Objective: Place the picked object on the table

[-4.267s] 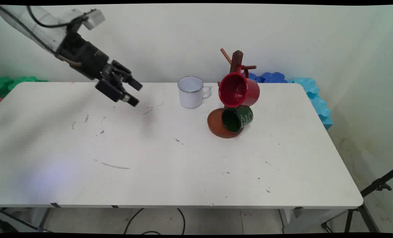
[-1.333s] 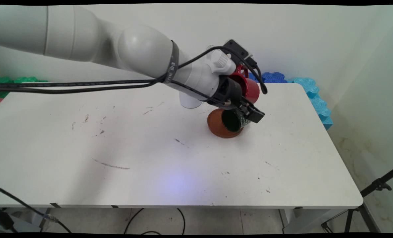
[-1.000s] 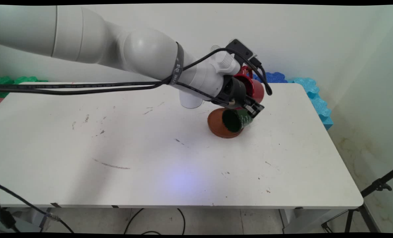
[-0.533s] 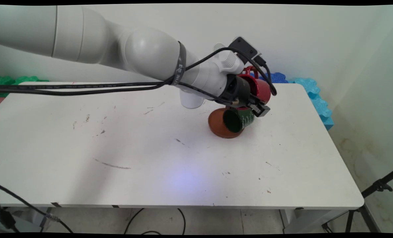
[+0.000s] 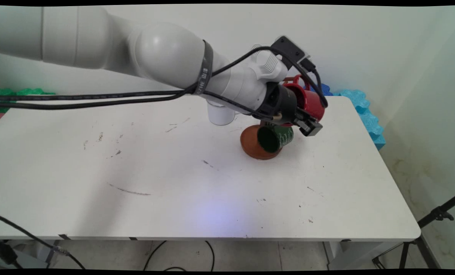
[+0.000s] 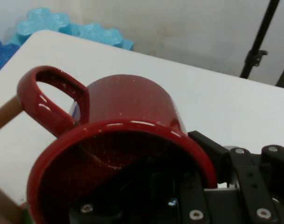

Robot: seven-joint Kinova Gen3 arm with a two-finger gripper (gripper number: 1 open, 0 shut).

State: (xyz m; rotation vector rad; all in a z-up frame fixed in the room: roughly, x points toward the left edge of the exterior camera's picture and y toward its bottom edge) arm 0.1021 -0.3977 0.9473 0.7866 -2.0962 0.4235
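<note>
My gripper [image 5: 303, 121] is shut on the rim of a red mug [image 5: 311, 102], which it holds on its side above the table's far right. In the hand view the red mug [image 6: 132, 107] fills the picture: one finger [image 6: 208, 145] lies outside its wall and the other is inside the dark opening. The mug's handle [image 6: 48, 98] points left, beside a wooden peg [image 6: 4, 114]. Just below hangs a dark green mug [image 5: 275, 137] over the mug tree's round brown base [image 5: 250, 144]. My arm hides the tree's post.
A white mug [image 5: 220, 114] stands behind the arm, partly hidden. Blue foam pieces [image 5: 359, 105] line the table's far right edge and green foam [image 5: 17, 93] lies at the far left. A black tripod [image 5: 434, 217] stands off the table's right side.
The gripper came from the far left to the mug tree and closed on the red mug. Over the last second it has moved right and slightly up with the mug.
</note>
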